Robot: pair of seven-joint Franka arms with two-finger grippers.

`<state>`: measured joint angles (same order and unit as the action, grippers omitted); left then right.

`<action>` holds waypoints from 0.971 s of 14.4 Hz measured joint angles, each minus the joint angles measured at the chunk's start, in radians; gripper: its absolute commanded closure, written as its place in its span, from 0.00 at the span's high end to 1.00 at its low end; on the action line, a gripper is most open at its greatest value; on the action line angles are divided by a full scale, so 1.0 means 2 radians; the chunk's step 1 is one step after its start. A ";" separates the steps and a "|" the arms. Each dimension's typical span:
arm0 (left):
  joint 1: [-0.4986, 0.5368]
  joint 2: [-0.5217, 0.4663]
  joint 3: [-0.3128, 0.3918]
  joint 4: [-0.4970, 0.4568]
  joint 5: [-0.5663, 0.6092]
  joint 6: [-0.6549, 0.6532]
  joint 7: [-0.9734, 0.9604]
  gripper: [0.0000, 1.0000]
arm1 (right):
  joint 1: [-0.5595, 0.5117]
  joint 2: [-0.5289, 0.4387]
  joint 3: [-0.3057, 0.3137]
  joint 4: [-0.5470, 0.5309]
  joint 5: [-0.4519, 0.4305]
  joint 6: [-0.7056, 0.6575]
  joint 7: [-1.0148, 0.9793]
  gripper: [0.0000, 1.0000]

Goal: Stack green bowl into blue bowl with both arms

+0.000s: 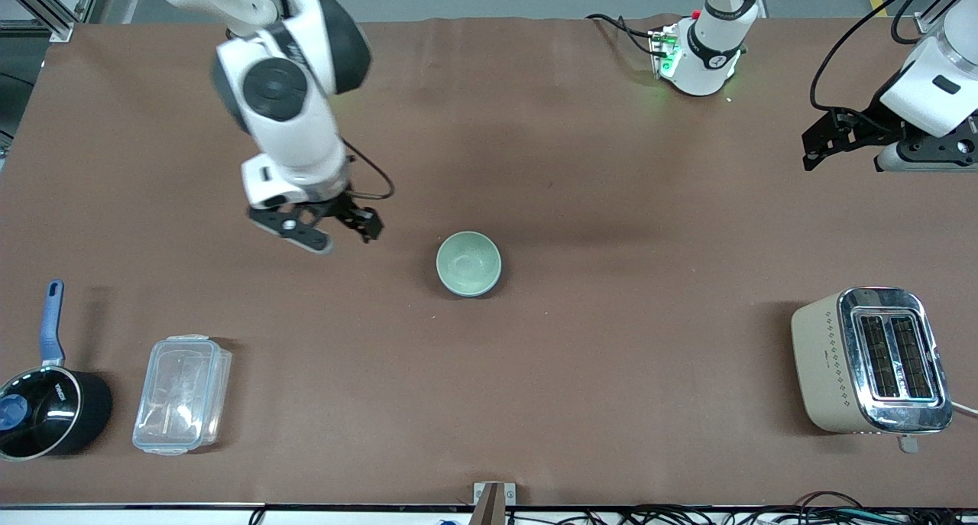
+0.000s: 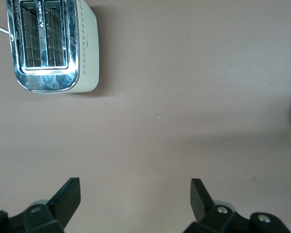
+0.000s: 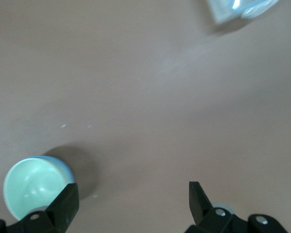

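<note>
The pale green bowl (image 1: 467, 261) sits inside the blue bowl (image 1: 484, 290) at the middle of the table; only a thin light blue edge shows round it. In the right wrist view the green bowl (image 3: 31, 188) shows with a light blue rim (image 3: 64, 165) beside it. My right gripper (image 1: 341, 233) is open and empty, over bare table beside the bowls toward the right arm's end; it also shows in the right wrist view (image 3: 133, 194). My left gripper (image 1: 814, 147) is open and empty, over the left arm's end of the table; it also shows in the left wrist view (image 2: 136, 191).
A cream and chrome toaster (image 1: 871, 361) stands near the front camera at the left arm's end, also in the left wrist view (image 2: 51, 46). A black saucepan with a blue handle (image 1: 46, 410) and a clear plastic container (image 1: 182, 393) lie at the right arm's end.
</note>
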<state>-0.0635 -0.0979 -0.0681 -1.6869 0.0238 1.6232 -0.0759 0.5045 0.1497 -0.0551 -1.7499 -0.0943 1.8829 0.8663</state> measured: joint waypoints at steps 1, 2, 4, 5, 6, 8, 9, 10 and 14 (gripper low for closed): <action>0.000 0.000 0.000 0.000 0.000 0.000 0.000 1.00 | -0.019 -0.015 0.000 0.000 0.000 -0.016 -0.034 1.00; 0.000 0.000 0.000 0.000 0.000 0.000 0.000 1.00 | -0.037 -0.028 -0.001 -0.001 -0.001 -0.028 -0.064 1.00; 0.000 0.000 0.000 0.000 0.000 0.000 0.000 1.00 | -0.071 -0.056 -0.001 -0.009 -0.001 -0.040 -0.122 1.00; 0.000 0.000 0.000 0.000 0.000 0.000 0.000 1.00 | -0.087 -0.070 -0.001 -0.018 -0.001 -0.042 -0.147 1.00; 0.000 0.000 0.000 0.000 0.000 0.000 0.000 1.00 | -0.103 -0.083 -0.001 -0.027 -0.001 -0.042 -0.170 1.00; 0.000 0.000 0.001 0.000 0.000 0.000 0.000 1.00 | -0.141 -0.107 -0.001 -0.046 -0.002 -0.042 -0.224 1.00; 0.000 0.000 0.001 0.000 0.000 0.000 0.000 1.00 | -0.161 -0.118 -0.001 -0.055 -0.002 -0.042 -0.253 1.00; 0.000 0.000 0.001 0.001 0.000 0.000 0.000 1.00 | -0.179 -0.129 -0.002 -0.062 -0.002 -0.042 -0.280 1.00; 0.000 0.000 0.001 0.002 0.000 0.000 0.000 1.00 | -0.233 -0.157 -0.016 -0.058 -0.001 -0.064 -0.385 1.00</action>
<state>-0.0626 -0.0979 -0.0658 -1.6827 0.0238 1.6232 -0.0759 0.0376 -0.1643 -0.0872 -1.8660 -0.0972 1.7559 0.0962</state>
